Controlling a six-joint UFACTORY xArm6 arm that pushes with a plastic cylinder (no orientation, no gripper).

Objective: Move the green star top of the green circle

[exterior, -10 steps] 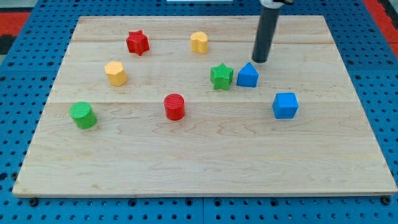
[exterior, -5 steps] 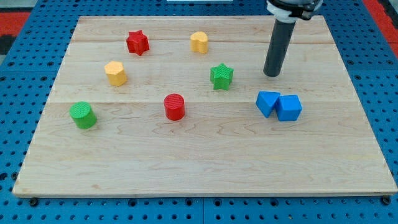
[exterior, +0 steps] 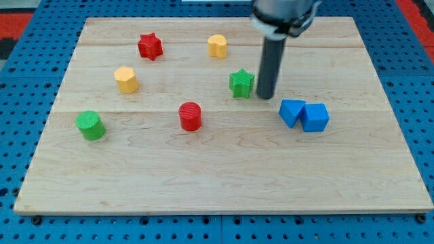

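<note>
The green star point(exterior: 241, 83) lies on the wooden board point(exterior: 224, 169), right of centre in the upper half. My tip point(exterior: 264, 96) stands just to the star's right, close to it or touching it. The green circle point(exterior: 89, 125), a short cylinder, stands far off at the view's left, lower than the star. The dark rod rises from the tip to the view's top.
A red cylinder point(exterior: 190, 116) stands between star and green circle. A yellow block point(exterior: 126, 79) and a red star point(exterior: 150, 46) are at upper left, another yellow block point(exterior: 217, 45) at top centre. Two blue blocks point(exterior: 293, 112) point(exterior: 315, 117) touch at the right.
The blue block beside the star was pushed down-right against the blue cube. My tip then moved left and down to the star's right side. The star has barely shifted.
</note>
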